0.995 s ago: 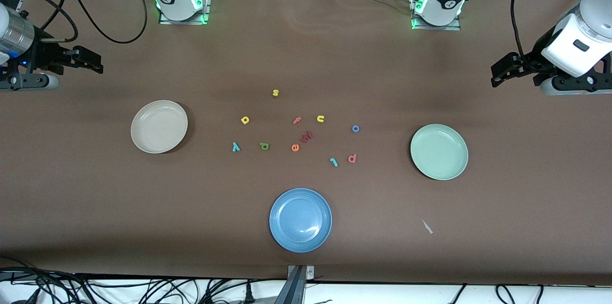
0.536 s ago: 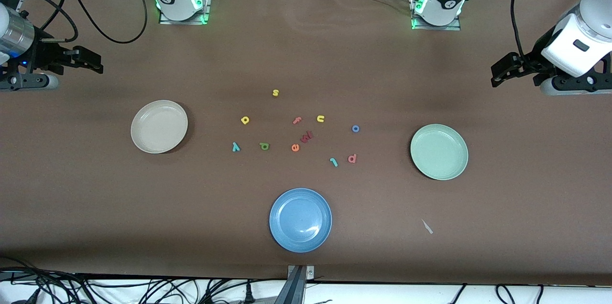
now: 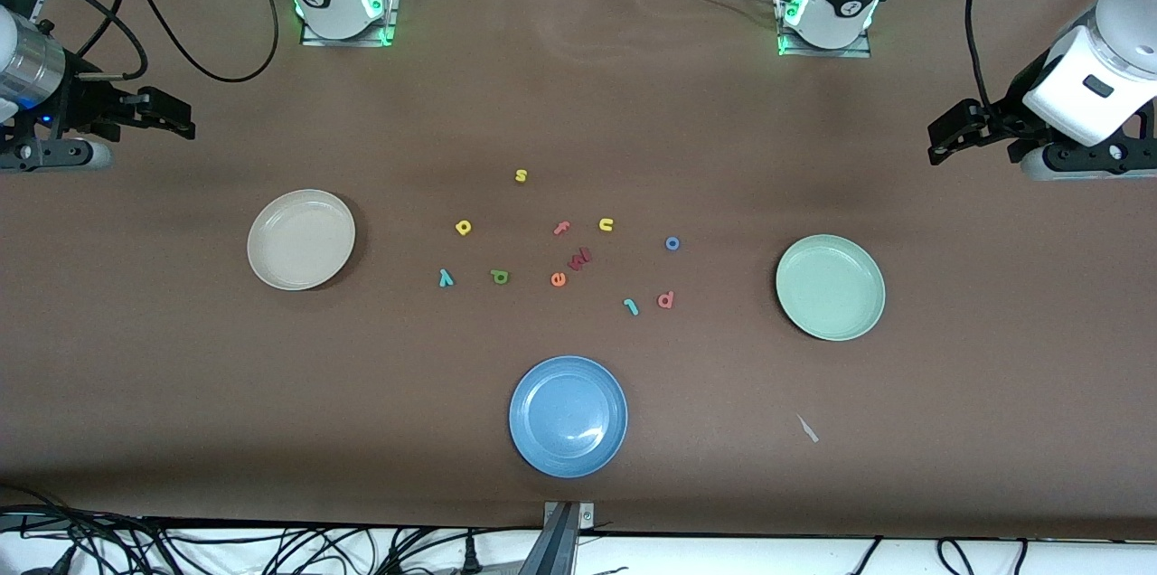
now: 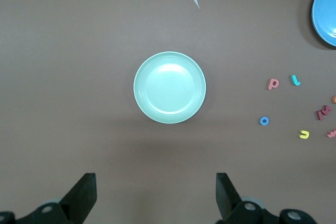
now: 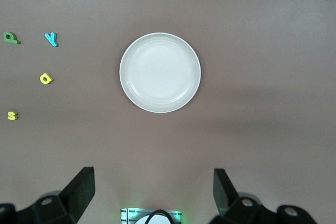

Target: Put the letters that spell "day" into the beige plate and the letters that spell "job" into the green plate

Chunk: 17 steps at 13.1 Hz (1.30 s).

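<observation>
While both arms wait at the table's ends, no letter lies in any plate. The left gripper (image 4: 152, 195) hangs above bare table at the left arm's end, fingers spread wide and holding nothing; the right gripper (image 5: 152, 192) hangs likewise at the right arm's end, fingers spread and empty.

The beige plate (image 3: 301, 240) sits toward the right arm's end, the green plate (image 3: 830, 287) toward the left arm's end, and a blue plate (image 3: 568, 415) between them, nearest the front camera.

All letters lie loose on the brown table (image 3: 578, 485) between the beige and green plates. For "day": the yellow letter (image 3: 463, 227), teal "y" (image 3: 445, 278) and dark green letter (image 3: 500, 277) lie grouped on the beige plate's side. For "job": the blue "o" (image 3: 672, 243), teal "j" (image 3: 631, 306) and salmon-pink letter (image 3: 666, 299) lie on the green plate's side, the last two just beside each other.

Remaining letters: yellow "s" (image 3: 521, 175), pink "f" (image 3: 561, 228), yellow "u" (image 3: 606, 224), dark red "w" (image 3: 579, 259), orange "e" (image 3: 558, 279).
</observation>
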Each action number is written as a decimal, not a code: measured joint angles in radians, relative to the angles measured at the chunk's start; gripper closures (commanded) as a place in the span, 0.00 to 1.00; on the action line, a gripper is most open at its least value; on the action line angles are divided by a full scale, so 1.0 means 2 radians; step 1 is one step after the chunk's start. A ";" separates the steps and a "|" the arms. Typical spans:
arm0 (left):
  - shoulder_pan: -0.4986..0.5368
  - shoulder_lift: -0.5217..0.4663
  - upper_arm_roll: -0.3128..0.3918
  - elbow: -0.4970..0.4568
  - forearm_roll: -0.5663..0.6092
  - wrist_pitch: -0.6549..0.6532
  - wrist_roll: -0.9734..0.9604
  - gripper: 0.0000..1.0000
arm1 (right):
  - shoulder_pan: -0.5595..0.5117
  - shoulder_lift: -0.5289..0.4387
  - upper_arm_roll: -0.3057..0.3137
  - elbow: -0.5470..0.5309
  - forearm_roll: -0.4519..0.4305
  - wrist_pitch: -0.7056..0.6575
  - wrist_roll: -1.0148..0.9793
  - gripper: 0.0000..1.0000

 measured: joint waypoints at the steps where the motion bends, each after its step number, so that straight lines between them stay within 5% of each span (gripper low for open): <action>1: 0.000 0.000 0.000 0.000 0.000 0.000 0.000 0.00 | 0.000 0.000 0.000 0.000 0.000 0.000 0.000 0.00; 17: -0.003 0.009 -0.003 0.000 0.000 0.001 0.000 0.00 | 0.000 0.000 0.000 0.000 0.000 0.000 0.000 0.00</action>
